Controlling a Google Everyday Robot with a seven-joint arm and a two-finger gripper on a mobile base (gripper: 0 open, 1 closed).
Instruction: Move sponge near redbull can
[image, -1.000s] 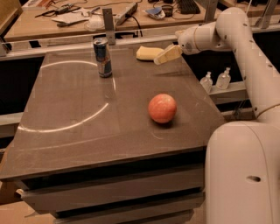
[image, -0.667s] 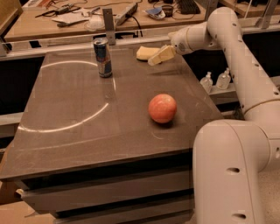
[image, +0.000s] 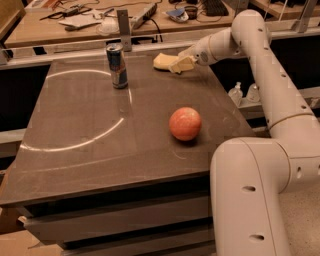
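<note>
Where the single camera view looks down across it, one table (image: 85, 165) carries three loose items. Item one: redbull can (image: 117, 66), count one, slim metal cylinder, blue and silver with a shiny top, upright near the far left of the surface. Item two: sponge (image: 163, 61), count one, pale yellow soft foam block with rounded edges, at the far edge of the table, to the right of the can and apart from it. Item three: ball (image: 185, 123), count one, round, orange-pink, smooth, resting alone right of centre. One gripper (image: 181, 65), pale yellow and blocky, sits at the sponge's right end and touches it; whether it is clamped on the sponge cannot be told. One arm (image: 267, 80), glossy white tubular segments, reaches in from the right over the table's far right corner. Table top: dark, flat, faintly reflective, with one pale curved line (image: 75, 144) across its left half. Open surface lies between can and sponge, and across the near and left portions. Beyond the far edge stands one wooden bench (image: 45, 30) with clutter; two small bottles (image: 235, 93) stand right of the table.
</note>
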